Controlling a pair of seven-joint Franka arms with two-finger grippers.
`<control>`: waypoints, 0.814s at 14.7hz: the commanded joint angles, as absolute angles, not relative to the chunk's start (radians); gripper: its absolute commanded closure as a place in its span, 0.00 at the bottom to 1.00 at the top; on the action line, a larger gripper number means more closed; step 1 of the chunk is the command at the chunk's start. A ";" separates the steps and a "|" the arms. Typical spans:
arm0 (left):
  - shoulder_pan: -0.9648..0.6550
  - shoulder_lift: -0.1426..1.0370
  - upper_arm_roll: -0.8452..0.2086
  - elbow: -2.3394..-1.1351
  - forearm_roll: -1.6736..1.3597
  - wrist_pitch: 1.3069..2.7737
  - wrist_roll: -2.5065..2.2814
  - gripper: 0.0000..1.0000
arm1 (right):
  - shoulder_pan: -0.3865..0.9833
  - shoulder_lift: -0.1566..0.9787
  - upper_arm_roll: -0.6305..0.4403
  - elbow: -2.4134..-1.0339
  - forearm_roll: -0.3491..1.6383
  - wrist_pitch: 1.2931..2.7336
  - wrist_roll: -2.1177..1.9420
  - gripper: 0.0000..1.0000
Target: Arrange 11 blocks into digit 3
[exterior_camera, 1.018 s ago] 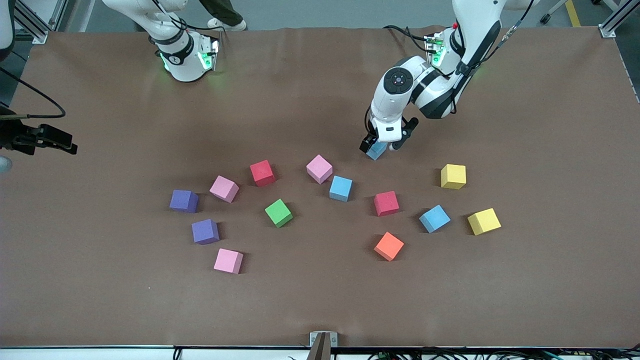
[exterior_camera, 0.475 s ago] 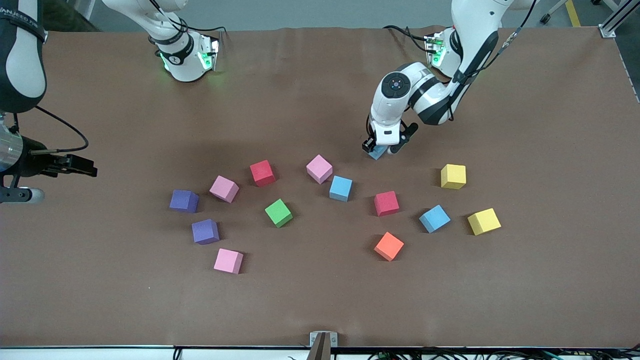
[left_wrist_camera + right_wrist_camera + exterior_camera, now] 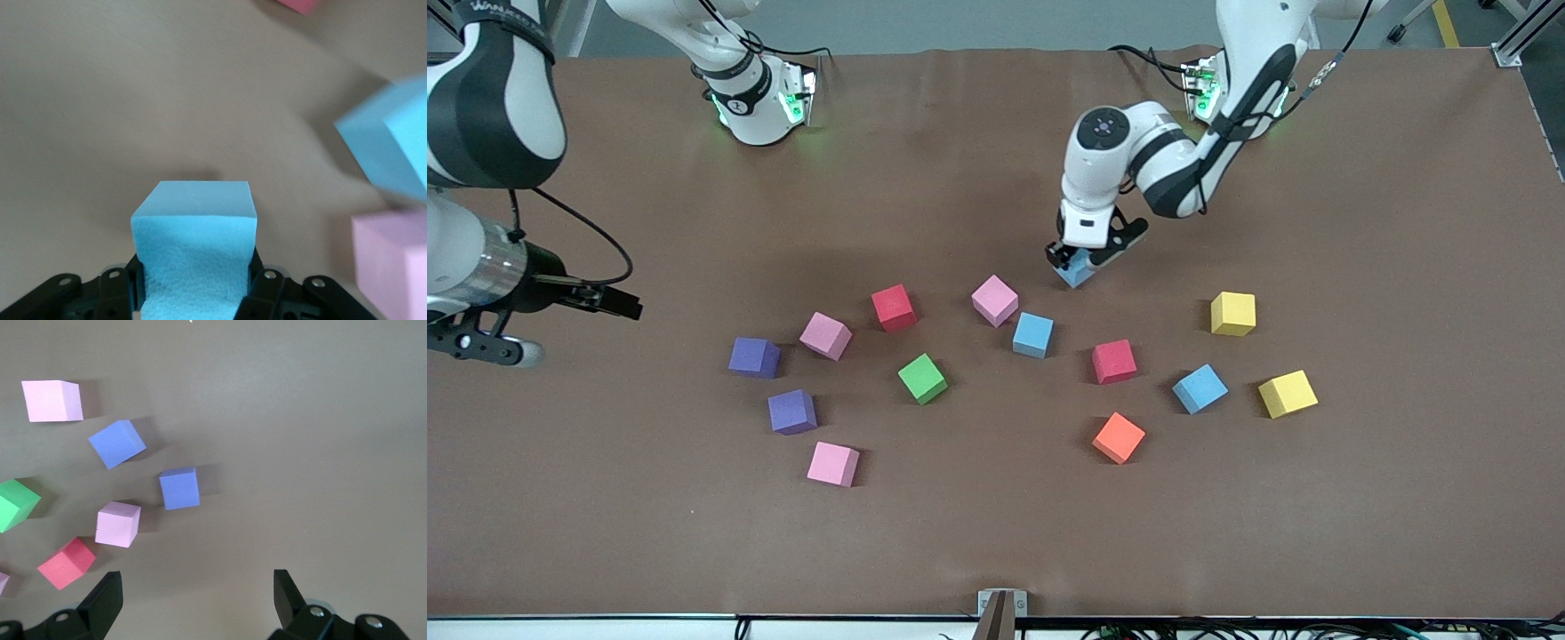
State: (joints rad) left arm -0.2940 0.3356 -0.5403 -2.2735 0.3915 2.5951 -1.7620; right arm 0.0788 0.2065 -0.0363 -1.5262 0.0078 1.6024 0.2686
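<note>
Both arms: glossy white shells with black bands at the joints. Left arm (image 3: 1165, 164) has a round black cap on its wrist joint; black cables run along its upper link. Green lights glow at both bases. Right arm (image 3: 480, 116) carries a silver metal cuff and a looping black cable. Gripper fingers (image 3: 103, 600) are matte black plastic with small silver screws.

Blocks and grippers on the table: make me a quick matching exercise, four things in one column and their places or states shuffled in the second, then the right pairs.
Things:
1. left gripper
2. right gripper
3. orange block
4. green block

Places or states:
A. open, over bare table at the right arm's end
B. nearer the front camera than a red block
C. shut on a light blue block
D. nearer the front camera than another red block

Pairs: 1-C, 2-A, 3-B, 4-D
</note>
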 commanded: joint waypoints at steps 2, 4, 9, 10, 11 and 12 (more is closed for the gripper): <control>-0.422 0.388 -0.540 -2.174 0.419 2.516 -1.718 0.61 | 0.135 0.189 -0.038 -1.537 0.018 1.605 0.388 0.00; -0.465 0.435 -0.538 -2.129 0.419 2.511 -1.668 0.61 | 0.196 0.189 -0.038 -1.555 0.018 1.635 0.496 0.00; -0.502 0.514 -0.538 -2.046 0.434 2.508 -1.485 0.61 | 0.323 0.198 -0.038 -1.588 0.017 1.689 0.740 0.00; -0.503 0.521 -0.538 -2.042 0.434 2.508 -1.433 0.61 | 0.340 0.199 -0.038 -1.597 0.018 1.707 0.783 0.00; -0.514 0.531 -0.538 -2.034 0.434 2.508 -1.395 0.61 | 0.360 0.201 -0.037 -1.606 0.018 1.724 0.798 0.00; -0.520 0.540 -0.538 -2.016 0.434 2.500 -1.387 0.61 | 0.385 0.201 -0.038 -1.609 0.020 1.739 0.819 0.00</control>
